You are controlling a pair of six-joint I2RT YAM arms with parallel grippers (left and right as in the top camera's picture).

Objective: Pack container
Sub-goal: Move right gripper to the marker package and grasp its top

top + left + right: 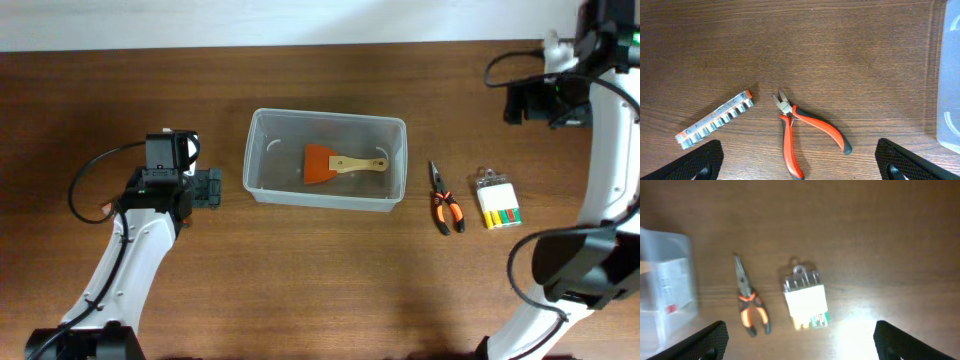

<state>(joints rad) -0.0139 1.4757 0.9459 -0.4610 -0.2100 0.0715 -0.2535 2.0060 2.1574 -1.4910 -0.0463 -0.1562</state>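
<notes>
The clear plastic container (262, 150) stands mid-table and holds an orange scraper with a wooden handle (340, 163). My left gripper (208, 188) is open and empty, just left of the container. In the left wrist view it (800, 169) hovers over red-handled pliers (802, 131) and a rail of silver sockets (715, 120), with the container's edge (950, 75) at the right. My right gripper (522, 102) is open and empty, high at the back right. Its wrist view (802, 342) shows orange-handled pliers (750, 307), a clear bit pack (805, 302) and the container (667, 290).
Orange-handled pliers (445, 200) and the bit pack (497, 200) lie on the wooden table right of the container. The left arm hides the red pliers and the socket rail from the overhead view. Cables loop beside both arms.
</notes>
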